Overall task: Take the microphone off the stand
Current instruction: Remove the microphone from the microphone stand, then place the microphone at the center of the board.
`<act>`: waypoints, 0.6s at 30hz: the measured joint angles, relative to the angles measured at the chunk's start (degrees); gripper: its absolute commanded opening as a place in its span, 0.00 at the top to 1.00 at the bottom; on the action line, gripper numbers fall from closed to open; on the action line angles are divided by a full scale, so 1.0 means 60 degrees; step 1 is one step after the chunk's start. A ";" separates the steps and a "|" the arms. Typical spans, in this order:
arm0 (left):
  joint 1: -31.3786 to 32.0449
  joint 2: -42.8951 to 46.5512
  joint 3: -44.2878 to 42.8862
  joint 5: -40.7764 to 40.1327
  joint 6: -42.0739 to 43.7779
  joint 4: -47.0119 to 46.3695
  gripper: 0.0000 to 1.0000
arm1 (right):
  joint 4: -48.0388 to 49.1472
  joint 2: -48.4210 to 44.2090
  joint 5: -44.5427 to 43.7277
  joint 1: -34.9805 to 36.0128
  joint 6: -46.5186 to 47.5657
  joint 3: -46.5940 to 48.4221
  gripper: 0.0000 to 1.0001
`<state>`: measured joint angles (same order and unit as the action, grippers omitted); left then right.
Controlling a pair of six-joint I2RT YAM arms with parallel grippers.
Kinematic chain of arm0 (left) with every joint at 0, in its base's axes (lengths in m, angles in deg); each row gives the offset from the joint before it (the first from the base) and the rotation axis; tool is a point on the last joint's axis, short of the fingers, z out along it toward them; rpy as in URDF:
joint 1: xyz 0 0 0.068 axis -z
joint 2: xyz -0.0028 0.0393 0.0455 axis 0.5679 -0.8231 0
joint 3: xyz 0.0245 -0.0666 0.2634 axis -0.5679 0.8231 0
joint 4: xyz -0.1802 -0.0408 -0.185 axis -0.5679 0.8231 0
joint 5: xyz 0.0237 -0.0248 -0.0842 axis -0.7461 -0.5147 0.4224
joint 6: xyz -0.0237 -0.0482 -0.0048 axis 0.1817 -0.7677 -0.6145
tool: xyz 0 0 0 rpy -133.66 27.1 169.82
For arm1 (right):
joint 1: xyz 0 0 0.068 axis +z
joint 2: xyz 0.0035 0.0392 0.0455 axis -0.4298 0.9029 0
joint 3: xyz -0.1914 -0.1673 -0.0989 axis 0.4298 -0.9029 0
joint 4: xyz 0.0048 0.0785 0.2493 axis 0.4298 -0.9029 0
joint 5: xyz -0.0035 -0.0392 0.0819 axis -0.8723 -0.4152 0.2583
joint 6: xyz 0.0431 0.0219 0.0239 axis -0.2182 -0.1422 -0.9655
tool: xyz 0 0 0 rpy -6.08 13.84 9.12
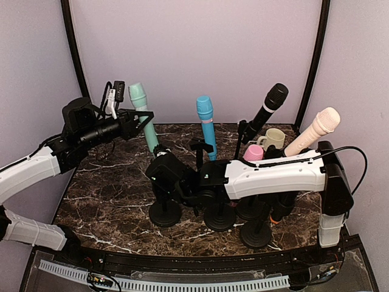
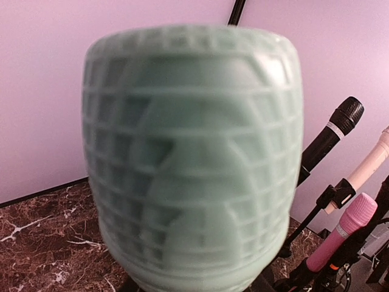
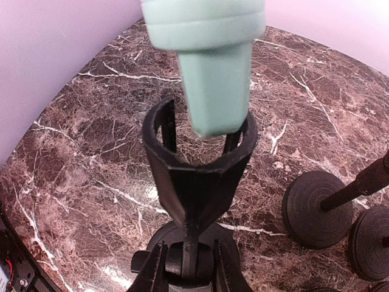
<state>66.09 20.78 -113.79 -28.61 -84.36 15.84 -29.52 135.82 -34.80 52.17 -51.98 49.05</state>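
Your left fingers (image 1: 149, 114) pinch the mint-green plastic microphone (image 1: 138, 96) just above the black stand clip (image 3: 194, 164); right fingers (image 3: 226, 271) clamp the pole (image 3: 185, 243) below.

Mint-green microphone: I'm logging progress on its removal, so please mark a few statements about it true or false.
1. The left tool grips the mint-green microphone. True.
2. The right tool holds a pink microphone. False: it clamps the post of the black stand, below the clip.
3. The mint-green microphone hangs far clear of its stand. False: its lower end is right at the clip's mouth.
4. A blue microphone sits upright in a neighbouring stand. True.
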 measured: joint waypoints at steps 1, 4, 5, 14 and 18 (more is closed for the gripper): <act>-0.0007 0.0040 -0.0011 -0.0044 0.0011 -0.0004 1.00 | -0.0007 0.0000 0.0004 0.0000 0.0000 0.0004 1.00; -0.0025 0.0160 -0.0069 -0.0379 0.0255 -0.0047 1.00 | -0.0069 0.0004 0.0102 0.0018 0.0044 0.0036 1.00; -0.0040 0.0189 -0.0117 -0.0510 0.0357 -0.0033 1.00 | -0.0109 0.0004 0.0113 0.0055 0.0073 0.0047 1.00; -0.0171 0.0823 -0.0758 -0.1840 0.1596 0.1588 1.00 | -0.0532 0.0004 0.0350 0.0106 0.0295 0.0295 0.84; -0.0634 0.1075 -0.0812 -0.2011 0.1872 0.2670 1.00 | -0.0969 0.0007 0.0528 0.0106 0.0459 0.0539 0.70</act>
<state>62.29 27.23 -118.67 -40.68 -73.13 31.86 -35.33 135.87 -31.63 52.80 -49.22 52.29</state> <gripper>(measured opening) 0.368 0.217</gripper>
